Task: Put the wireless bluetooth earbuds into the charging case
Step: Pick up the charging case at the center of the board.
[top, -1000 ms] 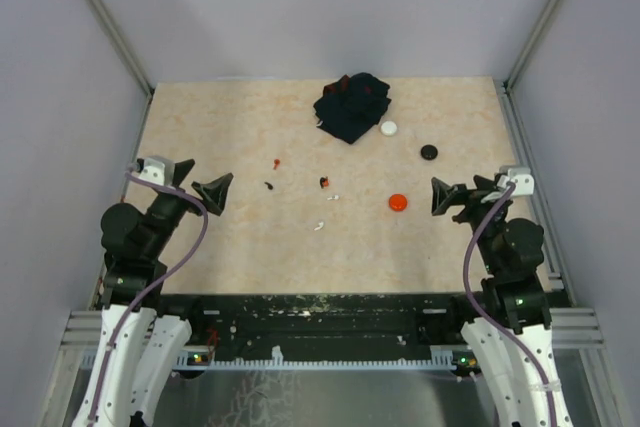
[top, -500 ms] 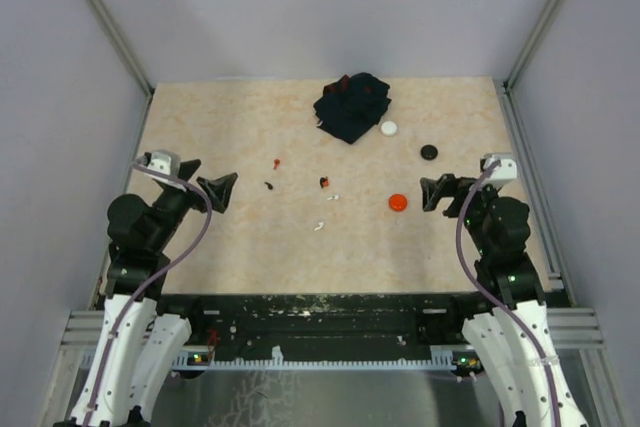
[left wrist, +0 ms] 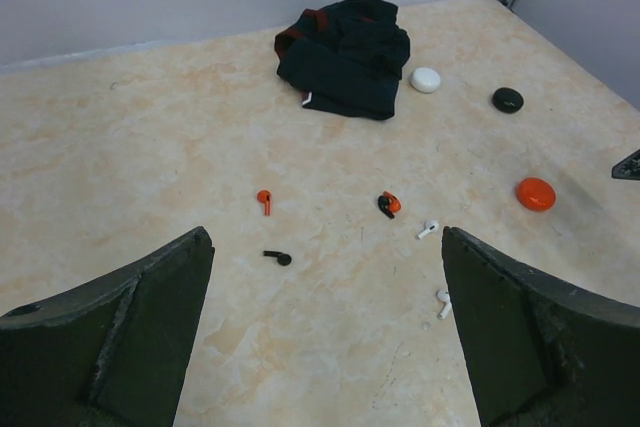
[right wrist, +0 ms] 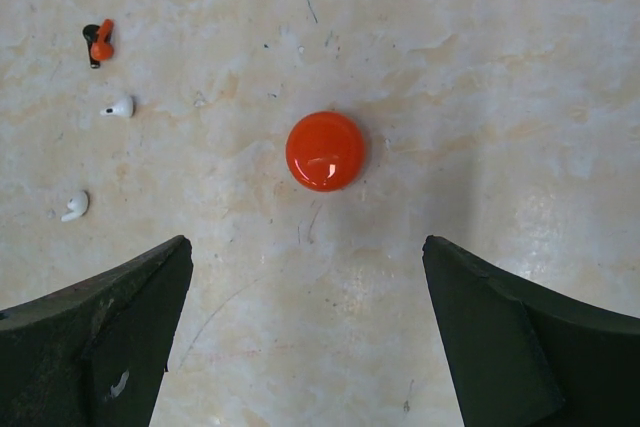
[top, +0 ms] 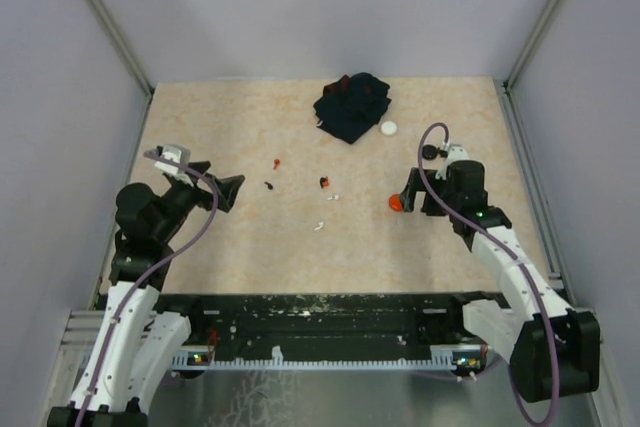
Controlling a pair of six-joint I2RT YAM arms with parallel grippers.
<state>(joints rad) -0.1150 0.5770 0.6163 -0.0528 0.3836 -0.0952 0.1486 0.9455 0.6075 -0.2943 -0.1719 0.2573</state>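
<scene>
Earbuds (left wrist: 264,200) specks overhead, clearer in wrist views

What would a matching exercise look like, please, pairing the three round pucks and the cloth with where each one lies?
Things:
1. orange-red puck
2. white puck
3. black puck
4. navy cloth

Places:
A. just beside the cloth's edge
B. crumpled at the far middle of the table
C. centred ahead of the open right gripper
D. alone, the puck nearest the table's right edge

Pairs: 1-C, 2-A, 3-D, 4-B
</scene>
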